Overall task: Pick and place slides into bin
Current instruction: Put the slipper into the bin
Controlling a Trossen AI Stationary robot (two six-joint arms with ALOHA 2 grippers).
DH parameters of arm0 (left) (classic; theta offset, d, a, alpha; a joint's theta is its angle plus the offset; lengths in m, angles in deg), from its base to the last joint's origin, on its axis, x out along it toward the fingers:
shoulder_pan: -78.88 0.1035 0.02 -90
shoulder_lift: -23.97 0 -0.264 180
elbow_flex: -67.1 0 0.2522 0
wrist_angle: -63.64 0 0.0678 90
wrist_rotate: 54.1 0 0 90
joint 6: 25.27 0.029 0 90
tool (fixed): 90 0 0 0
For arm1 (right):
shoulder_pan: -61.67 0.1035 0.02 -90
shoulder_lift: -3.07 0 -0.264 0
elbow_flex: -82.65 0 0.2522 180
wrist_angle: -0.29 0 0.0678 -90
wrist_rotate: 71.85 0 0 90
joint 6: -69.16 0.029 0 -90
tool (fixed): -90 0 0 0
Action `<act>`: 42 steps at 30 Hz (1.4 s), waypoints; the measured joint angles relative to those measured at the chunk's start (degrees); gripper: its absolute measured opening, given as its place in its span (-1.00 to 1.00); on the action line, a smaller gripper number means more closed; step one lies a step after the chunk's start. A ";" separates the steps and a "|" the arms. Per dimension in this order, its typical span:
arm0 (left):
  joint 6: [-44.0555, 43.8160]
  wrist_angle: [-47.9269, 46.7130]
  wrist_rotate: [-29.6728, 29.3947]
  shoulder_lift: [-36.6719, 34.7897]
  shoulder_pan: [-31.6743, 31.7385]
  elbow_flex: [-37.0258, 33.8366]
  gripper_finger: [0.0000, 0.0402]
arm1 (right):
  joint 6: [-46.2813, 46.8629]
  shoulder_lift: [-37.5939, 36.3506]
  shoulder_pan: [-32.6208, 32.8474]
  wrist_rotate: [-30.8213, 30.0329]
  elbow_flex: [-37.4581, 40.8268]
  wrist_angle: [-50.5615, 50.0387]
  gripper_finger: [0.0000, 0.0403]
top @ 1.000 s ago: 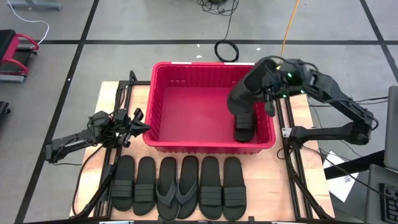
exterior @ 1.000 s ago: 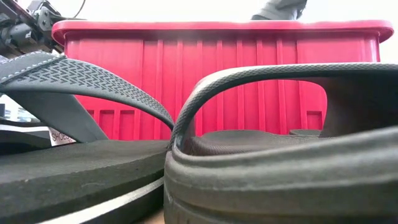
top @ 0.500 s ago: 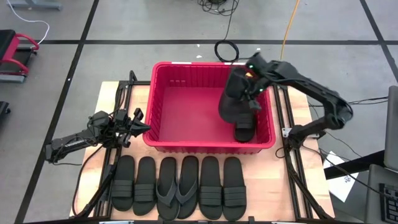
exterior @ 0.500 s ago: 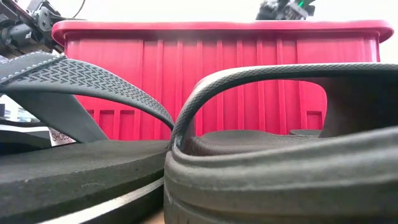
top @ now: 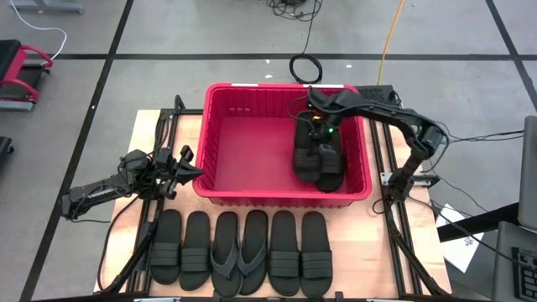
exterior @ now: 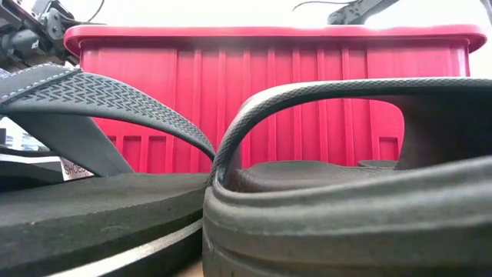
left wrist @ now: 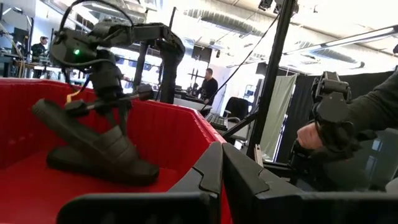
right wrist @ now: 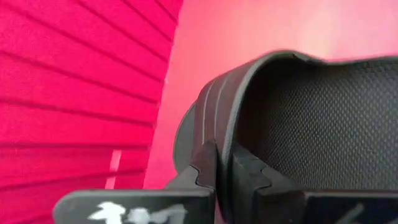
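the right gripper (top: 317, 143) pinches a second slide (top: 305, 157) down beside the first (top: 331, 166) at the red bin's (top: 220, 179) 4 o'clock corner, six slides (top: 242, 252) wait at 6 o'clock, left gripper (top: 186, 168) pressed together idle.

My worktop (top: 394, 252) is a pale wooden board with dark rails along both sides. The red bin (top: 252, 195) stands on it towards the back, just beside my idle left gripper (top: 186, 164) on its open side. Nearer the front edge, below that gripper and the bin, six black slides (top: 242, 252) lie in a row, side by side with small gaps, the two flip-flops (top: 239, 245) in the middle.
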 joint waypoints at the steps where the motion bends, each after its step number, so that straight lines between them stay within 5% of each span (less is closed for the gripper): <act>1: 0.22 -0.02 0.00 -0.01 0.00 0.00 -0.90 | 0.19 0.73 0.12 0.94 0.00 1.20 -0.97; 27: 2.00 -1.07 0.09 -0.04 0.02 0.04 -0.90 | -0.17 10.92 -0.55 1.71 -0.02 0.56 -0.96; 42: 1.50 -1.01 0.04 -0.04 0.02 0.02 -0.90 | 4.63 7.83 -0.46 -5.93 0.00 1.40 -0.53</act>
